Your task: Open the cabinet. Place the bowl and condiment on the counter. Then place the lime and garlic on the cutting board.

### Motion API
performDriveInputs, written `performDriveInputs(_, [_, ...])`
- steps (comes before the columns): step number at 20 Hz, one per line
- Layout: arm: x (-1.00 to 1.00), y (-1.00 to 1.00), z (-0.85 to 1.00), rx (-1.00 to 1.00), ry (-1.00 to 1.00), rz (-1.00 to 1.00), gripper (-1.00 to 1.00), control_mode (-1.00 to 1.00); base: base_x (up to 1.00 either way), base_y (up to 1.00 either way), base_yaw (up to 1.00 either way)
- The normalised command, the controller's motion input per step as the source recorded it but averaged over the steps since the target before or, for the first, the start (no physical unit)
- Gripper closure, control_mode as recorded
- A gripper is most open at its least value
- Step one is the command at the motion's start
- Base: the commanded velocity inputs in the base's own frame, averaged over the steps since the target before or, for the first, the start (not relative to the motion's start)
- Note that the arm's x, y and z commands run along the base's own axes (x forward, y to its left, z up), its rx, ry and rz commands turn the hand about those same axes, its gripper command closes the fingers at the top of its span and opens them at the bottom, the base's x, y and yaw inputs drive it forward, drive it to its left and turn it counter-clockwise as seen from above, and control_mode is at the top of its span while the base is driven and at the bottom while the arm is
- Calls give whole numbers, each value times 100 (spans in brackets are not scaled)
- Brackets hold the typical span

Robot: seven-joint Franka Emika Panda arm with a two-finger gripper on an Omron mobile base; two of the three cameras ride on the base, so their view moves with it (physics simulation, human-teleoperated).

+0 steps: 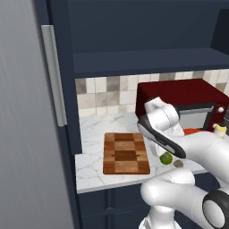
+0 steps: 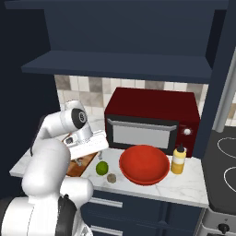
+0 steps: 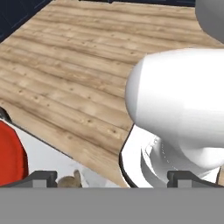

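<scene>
Bowl (image 2: pixel 144 171) and condiment (image 2: pixel 179 159) already down on the counter (image 2: pixel 184 186), in front of the microwave (image 2: pixel 152 119). Now on to the fruit step. Lime (image 2: pixel 102 168) and garlic (image 2: pixel 111 177) sitting close together on the counter, at about 3 o'clock from the cutting board (image 1: pixel 126 153), not on it yet. Gripper (image 3: pixel 109 180) spread wide, holding nothing, hanging low near the garlic. Next, probably: drop down over one small piece, squeeze gently, lift, carry toward 9 o'clock onto the board.
</scene>
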Motion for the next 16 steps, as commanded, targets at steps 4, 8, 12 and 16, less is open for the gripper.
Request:
performDriveInputs(4, [5, 0, -10, 0, 4, 0, -100, -100, 0, 0, 0])
performDriveInputs(8, [3, -2, -9, 0, 1, 0, -100, -100, 0, 0, 0])
performDriveInputs(12, [0, -5, -10, 0, 0, 0, -100, -100, 0, 0, 0])
performDriveInputs(16, [0, -6, -9, 0, 0, 0, -100, -100, 0, 0, 0])
